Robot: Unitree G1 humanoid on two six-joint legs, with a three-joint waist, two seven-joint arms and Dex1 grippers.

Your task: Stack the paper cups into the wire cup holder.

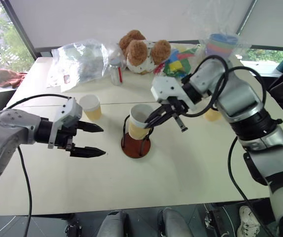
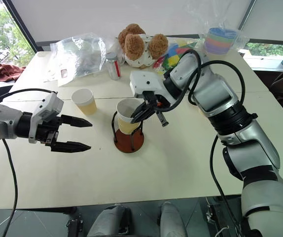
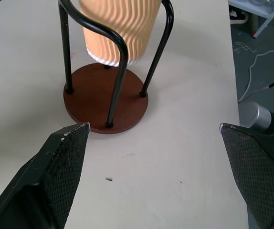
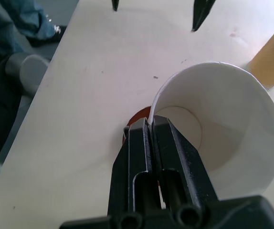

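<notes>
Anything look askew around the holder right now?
Yes. The paper cup pinched by the right gripper is tilted in the wire cup holder, its bottom clear of the base in the left wrist view, so not seated. Nothing looks spilled or damaged.

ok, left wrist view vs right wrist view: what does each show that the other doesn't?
Left wrist: the wire cup holder's full disc base and black uprights, and the ribbed outside and bottom of the held paper cup hanging above the base, not yet seated.

Right wrist: the cup's white inside, the right claw pinching its rim, and a second paper cup on the table.

Both: the held cup, the reddish base, the white table, and the open left claw.
</notes>
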